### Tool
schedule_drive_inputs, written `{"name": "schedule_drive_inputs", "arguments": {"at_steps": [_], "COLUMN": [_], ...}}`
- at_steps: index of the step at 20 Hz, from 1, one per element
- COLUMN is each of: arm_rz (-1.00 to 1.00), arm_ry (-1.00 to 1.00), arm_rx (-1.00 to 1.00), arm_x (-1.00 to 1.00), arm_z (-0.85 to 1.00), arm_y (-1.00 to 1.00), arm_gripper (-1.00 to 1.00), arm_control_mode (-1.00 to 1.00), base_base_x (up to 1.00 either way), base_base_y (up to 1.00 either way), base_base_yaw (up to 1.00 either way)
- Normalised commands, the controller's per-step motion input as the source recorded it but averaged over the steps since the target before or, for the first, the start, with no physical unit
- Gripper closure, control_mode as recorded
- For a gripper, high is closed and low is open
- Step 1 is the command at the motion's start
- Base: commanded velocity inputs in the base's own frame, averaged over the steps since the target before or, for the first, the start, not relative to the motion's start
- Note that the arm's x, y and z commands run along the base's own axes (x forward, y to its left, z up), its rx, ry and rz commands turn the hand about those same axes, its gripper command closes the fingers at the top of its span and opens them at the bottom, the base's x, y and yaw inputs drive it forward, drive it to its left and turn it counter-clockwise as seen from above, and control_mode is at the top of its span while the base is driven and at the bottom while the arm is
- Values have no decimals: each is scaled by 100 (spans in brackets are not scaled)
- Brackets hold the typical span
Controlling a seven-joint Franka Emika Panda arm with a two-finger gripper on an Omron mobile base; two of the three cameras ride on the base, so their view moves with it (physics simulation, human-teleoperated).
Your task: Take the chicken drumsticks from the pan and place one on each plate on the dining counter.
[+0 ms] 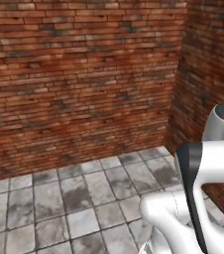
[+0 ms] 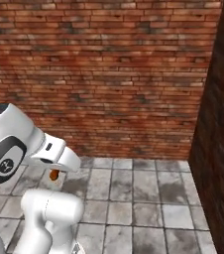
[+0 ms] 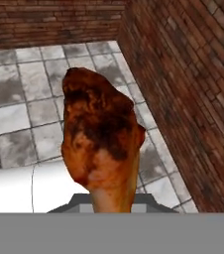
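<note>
Drumstick clamped in the fingers, over grey tiled floor beside brick walls.

A grey tiled floor with dark mottled patches runs up to red brick walls meeting in a corner; the tiles lie bare.
</note>
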Motion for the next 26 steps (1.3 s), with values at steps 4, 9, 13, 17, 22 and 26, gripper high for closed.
{"name": "schedule_drive_inputs", "arguments": {"at_steps": [4,9,13,17,22,26], "arm_rz": [0,0,0,0,0,0], "arm_ry": [0,0,0,0,0,0], "arm_rx": [0,0,0,0,0,0], "arm_x": [0,0,0,0,0,0], "arm_z": [0,0,0,0,0,0], "arm_y": [0,0,0,0,0,0], "arm_gripper": [100,100,100,100,100,100], "arm_control_mode": [100,100,100,100,100,100], "base_base_x": [100,100,100,100,100,100], "base_base_y": [0,0,0,0,0,0], "base_base_yaw": [43,44,48,51,54,57]}}
